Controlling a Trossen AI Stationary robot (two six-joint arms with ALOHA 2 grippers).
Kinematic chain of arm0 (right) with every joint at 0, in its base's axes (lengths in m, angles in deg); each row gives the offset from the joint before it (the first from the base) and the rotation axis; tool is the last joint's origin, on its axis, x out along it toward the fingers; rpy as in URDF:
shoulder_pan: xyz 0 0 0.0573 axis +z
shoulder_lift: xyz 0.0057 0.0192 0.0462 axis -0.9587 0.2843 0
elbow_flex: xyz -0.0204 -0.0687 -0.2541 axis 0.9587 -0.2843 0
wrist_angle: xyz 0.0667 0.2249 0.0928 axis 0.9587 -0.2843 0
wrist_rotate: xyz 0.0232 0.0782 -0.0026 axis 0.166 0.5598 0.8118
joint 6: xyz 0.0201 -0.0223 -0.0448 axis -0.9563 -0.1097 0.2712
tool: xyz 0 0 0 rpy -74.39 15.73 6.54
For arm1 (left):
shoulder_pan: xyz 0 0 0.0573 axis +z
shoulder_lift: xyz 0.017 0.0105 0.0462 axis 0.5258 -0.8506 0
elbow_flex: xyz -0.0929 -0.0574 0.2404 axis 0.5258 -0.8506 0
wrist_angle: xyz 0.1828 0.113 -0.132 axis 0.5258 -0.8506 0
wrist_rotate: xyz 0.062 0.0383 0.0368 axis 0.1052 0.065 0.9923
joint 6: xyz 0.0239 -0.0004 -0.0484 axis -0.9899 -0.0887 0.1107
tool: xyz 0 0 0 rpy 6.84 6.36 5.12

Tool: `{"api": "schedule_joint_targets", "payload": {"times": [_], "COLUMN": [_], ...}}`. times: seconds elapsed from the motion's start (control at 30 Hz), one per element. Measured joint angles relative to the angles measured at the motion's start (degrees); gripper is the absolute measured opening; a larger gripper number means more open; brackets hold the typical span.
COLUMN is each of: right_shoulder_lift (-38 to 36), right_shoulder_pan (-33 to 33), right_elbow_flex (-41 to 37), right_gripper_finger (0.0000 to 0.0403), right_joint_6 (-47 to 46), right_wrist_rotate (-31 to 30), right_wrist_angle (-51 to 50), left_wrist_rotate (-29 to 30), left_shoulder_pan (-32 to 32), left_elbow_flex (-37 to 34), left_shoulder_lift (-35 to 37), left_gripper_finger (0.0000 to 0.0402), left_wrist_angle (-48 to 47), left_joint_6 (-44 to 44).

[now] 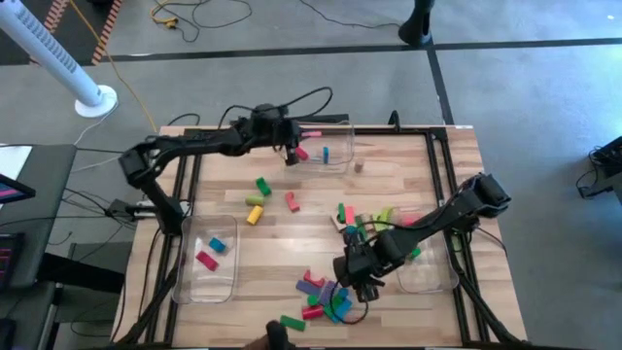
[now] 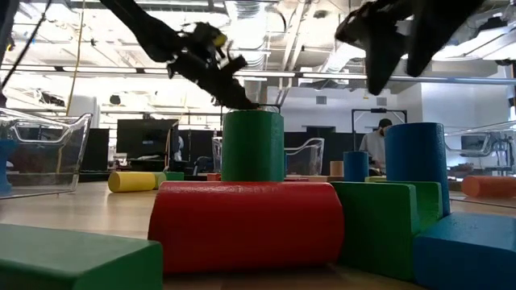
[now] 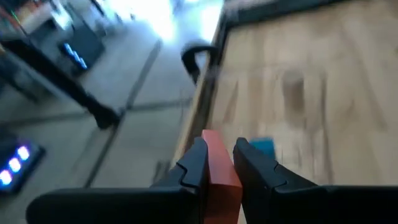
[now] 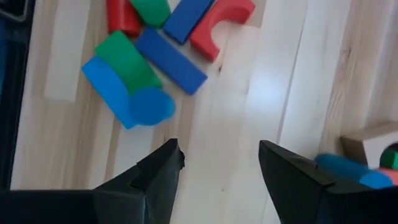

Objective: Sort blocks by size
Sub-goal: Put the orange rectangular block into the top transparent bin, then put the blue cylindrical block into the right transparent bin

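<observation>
Blocks (image 1: 326,292) lie scattered on the wooden desk (image 1: 292,233) in the high view, with the thickest heap near six o'clock, a second bunch (image 1: 364,219) toward three o'clock, and a few yellow, green and red ones (image 1: 260,199) near the middle. A clear bin (image 1: 209,258) at eight o'clock holds a red and a blue block, another bin (image 1: 326,146) at twelve o'clock holds a pink and a blue one, and a third bin (image 1: 428,267) sits at four o'clock. The left hand (image 1: 290,156) hangs over the twelve o'clock bin; the right hand (image 1: 362,282) hovers just beside the six o'clock heap. From the low view, a red cylinder (image 2: 246,225) lies on its side in front, a green cylinder (image 2: 252,145) stands behind it, a blue cylinder (image 2: 415,161) stands toward three o'clock, and a yellow cylinder (image 2: 133,181) lies farther back at nine o'clock. In the left wrist view, the left hand (image 3: 219,165) is pinching a red block (image 3: 217,168) between its fingers above the desk. In the right wrist view, the right hand (image 4: 217,158) is spread wide over bare wood, holding nothing, with blue, green and red blocks (image 4: 149,56) just beyond its fingertips.
</observation>
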State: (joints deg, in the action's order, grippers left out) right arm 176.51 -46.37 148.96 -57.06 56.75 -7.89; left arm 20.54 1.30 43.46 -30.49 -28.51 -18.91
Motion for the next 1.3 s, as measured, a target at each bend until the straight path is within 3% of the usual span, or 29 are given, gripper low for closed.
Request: {"api": "schedule_joint_targets", "payload": {"times": [0.17, 0.53, 0.9, 1.3], "right_shoulder_lift": [-0.91, -7.62, -8.30, -8.26], "right_shoulder_pan": [3.32, 8.64, 8.44, 8.44], "right_elbow_flex": [-0.02, -0.02, -0.46, -0.52], "right_gripper_finger": [0.0236, 0.0211, 0.0210, 0.0210], "right_joint_6": [-3.38, -8.55, -9.30, -11.86], "right_wrist_rotate": [-5.58, -19.99, -21.65, -21.82], "right_wrist_angle": [-3.26, -4.00, -4.24, -5.55], "left_wrist_rotate": [-0.26, -4.43, -4.23, -4.29], "left_shoulder_pan": [2.62, 4.01, 3.69, -0.98], "left_elbow_flex": [2.87, 2.87, 2.87, 2.87], "left_shoulder_lift": [-4.53, -5.30, -4.57, 5.34], "left_gripper_finger": [0.0057, 0.0066, 0.0147, 0.0153], "left_wrist_angle": [-3.83, -7.81, -9.29, -15.51], "left_joint_6": [2.06, 5.18, 6.80, 5.61]}}
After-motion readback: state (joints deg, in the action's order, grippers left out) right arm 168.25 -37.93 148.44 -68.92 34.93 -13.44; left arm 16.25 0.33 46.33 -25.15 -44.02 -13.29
